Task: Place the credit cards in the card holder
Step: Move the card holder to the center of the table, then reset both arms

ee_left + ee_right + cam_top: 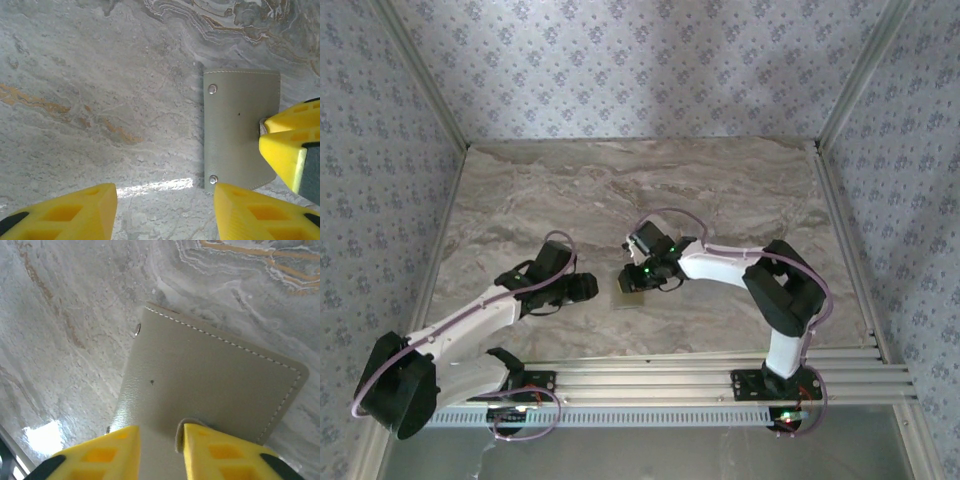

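Observation:
The card holder lies folded shut on the marble table, a flat gray square with stitched edges and two metal snaps. In the left wrist view the card holder sits to the right of my left gripper, which is open over bare marble just short of it. My right gripper hovers over the card holder with its jaws parted, and a small gray tab rests against its right finger. The right gripper's yellow fingers reach onto the holder's right edge. The credit cards are out of view.
The marble table is walled by patterned panels on three sides. An aluminium rail carrying both arm bases runs along the near edge. The two grippers are close together at the table's middle front.

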